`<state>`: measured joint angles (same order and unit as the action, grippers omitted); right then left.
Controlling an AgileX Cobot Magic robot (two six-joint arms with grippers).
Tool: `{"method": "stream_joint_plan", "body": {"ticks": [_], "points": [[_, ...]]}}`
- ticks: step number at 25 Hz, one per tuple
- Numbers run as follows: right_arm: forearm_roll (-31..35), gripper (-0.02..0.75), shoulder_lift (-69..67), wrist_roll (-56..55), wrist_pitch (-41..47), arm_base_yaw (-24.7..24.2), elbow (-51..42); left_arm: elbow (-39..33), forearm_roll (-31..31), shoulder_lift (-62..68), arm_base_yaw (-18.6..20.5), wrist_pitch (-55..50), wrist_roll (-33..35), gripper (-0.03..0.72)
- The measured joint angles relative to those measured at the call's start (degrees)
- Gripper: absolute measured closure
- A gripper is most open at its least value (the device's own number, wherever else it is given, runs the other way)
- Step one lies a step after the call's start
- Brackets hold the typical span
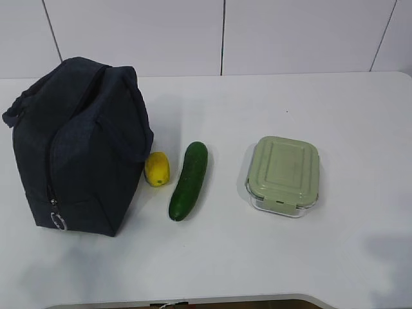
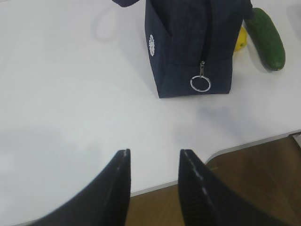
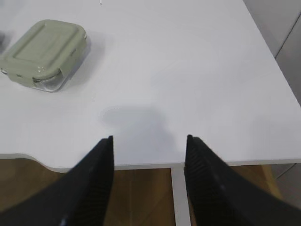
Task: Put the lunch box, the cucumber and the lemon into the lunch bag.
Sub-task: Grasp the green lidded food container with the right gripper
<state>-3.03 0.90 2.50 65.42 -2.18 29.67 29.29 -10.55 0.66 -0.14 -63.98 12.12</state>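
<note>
— Both claws hang apart and empty at the near desk edge: left claw (image 2: 154, 157), right claw (image 3: 149, 141).

— Risk?

— That lunch bag (image 1: 77, 141) at the left looks zipped. Its ring pull (image 2: 201, 83) is small; a miss could topple it onto the lemon (image 1: 157, 168). The cucumber (image 1: 188, 180) may roll; the lunch box (image 1: 283, 175) sits right.

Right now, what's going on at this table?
Nothing is being handled yet. The bag stands zipped shut on the left of the table, with the lemon beside it, then the cucumber, then the lunch box with its lid on. Both arms are back at the near edge: the left gripper faces the bag's ring pull, the right gripper is off to the lunch box's side. Both are open and empty.
</note>
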Motion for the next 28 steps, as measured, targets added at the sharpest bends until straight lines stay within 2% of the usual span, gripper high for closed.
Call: {"method": "stream_joint_plan", "body": {"ticks": [14, 18, 28], "points": [[1.0, 0.338, -15.3, -2.5, -0.2, 0.0, 6.0, 0.0, -1.5, 0.0, 0.0, 0.0, 0.0, 0.446], [1.1, 0.338, -17.8, -7.1, -0.1, 0.0, 6.2, 0.0, -2.1, 0.0, 0.0, 0.0, 0.0, 0.446], [4.4, 0.338, -29.5, -10.5, 0.4, 0.0, 8.3, 1.5, 0.7, 2.7, 0.0, 1.7, 0.0, 0.446]]}}
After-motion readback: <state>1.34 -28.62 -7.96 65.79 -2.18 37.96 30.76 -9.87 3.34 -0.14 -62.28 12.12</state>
